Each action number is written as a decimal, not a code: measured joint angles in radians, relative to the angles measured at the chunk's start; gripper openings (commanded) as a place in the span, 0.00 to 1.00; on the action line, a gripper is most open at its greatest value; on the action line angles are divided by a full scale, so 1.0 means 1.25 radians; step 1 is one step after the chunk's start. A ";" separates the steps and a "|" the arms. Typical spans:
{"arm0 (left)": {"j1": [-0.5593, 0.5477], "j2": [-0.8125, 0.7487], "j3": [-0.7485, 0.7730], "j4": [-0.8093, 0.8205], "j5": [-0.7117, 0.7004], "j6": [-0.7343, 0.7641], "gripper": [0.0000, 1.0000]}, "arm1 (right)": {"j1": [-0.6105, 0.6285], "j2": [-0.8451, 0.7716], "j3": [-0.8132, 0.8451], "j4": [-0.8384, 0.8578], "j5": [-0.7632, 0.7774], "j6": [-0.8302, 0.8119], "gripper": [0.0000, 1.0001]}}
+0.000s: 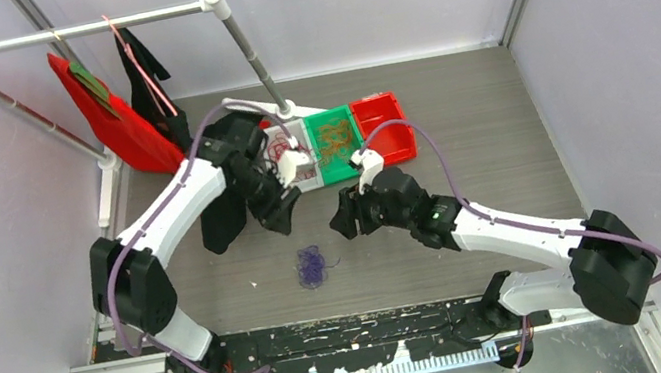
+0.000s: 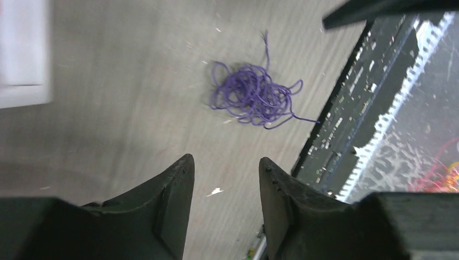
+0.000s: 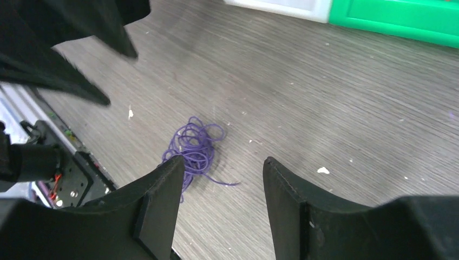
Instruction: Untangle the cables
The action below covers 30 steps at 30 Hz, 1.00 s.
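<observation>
Overhead view: two white robot arms lean in over a grey wood-grain counter [image 1: 498, 118]. A small purple cable clump [image 1: 311, 266] lies loose on the counter near the front edge, between the two arms and well apart from everything else. It was prob. set out in the open so both tools can get at it.

Behind it, three bins sit side by side. A white bin [image 1: 272, 135] holds red cables [image 1: 283, 144], a green bin [image 1: 339, 173] holds orange cables [image 1: 336, 140], and a red bin [image 1: 396, 145] is on the right. It looks like one colour per bin, i.e. a sorting layout. At back left, a rack [image 1: 77, 30] carries a red garment [image 1: 108, 122] and a black garment [image 1: 148, 75], which are not part of the job.

Left wrist view: the left tool [image 2: 225, 162] hangs above the counter, jaws moderately apart w/ nothing between them. The purple clump sits ahead of the tips, not touched.

Right wrist view: the right tool [image 3: 223, 162] is the same, jaws moderately apart and empty. The clump is just ahead and a bit left of the gap, also untouched.

Both tools angle down toward the clump from opposite sides — likely so each can pinch a different strand and pull apart. Loops are tight and thin, so a pinch may catch several strands at once.
</observation>
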 measured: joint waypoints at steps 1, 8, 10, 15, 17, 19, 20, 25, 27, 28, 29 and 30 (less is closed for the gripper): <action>-0.010 0.007 -0.030 0.006 0.005 0.000 0.46 | -0.002 0.000 0.000 -0.011 0.009 0.003 0.60; -0.085 0.049 -0.118 0.063 0.013 -0.040 0.46 | -0.017 -0.049 0.000 -0.093 0.053 0.019 0.57; -0.103 0.061 -0.117 0.094 0.017 -0.057 0.46 | -0.023 -0.072 0.000 -0.116 0.056 0.025 0.56; -0.125 0.096 -0.117 0.148 0.019 -0.085 0.43 | -0.030 -0.120 -0.001 -0.163 0.059 0.037 0.54; -0.130 0.112 -0.117 0.165 0.017 -0.092 0.37 | -0.032 -0.133 -0.001 -0.180 0.061 0.038 0.52; -0.133 0.128 -0.117 0.182 0.009 -0.096 0.30 | -0.033 -0.144 -0.002 -0.191 0.065 0.039 0.51; -0.133 0.135 -0.118 0.189 0.006 -0.099 0.27 | -0.034 -0.151 -0.004 -0.196 0.068 0.040 0.50; -0.133 0.152 -0.124 0.204 -0.007 -0.108 0.08 | -0.037 -0.167 -0.019 -0.196 0.080 0.052 0.49; -0.133 0.152 -0.125 0.212 -0.012 -0.111 0.06 | -0.037 -0.167 -0.031 -0.191 0.082 0.059 0.49; -0.133 0.152 -0.125 0.216 -0.013 -0.110 0.06 | -0.037 -0.167 -0.037 -0.191 0.083 0.062 0.49; -0.133 0.152 -0.125 0.217 -0.013 -0.110 0.07 | -0.037 -0.167 -0.043 -0.190 0.085 0.063 0.49; -0.133 0.151 -0.125 0.217 -0.015 -0.109 0.09 | -0.037 -0.167 -0.047 -0.191 0.086 0.065 0.49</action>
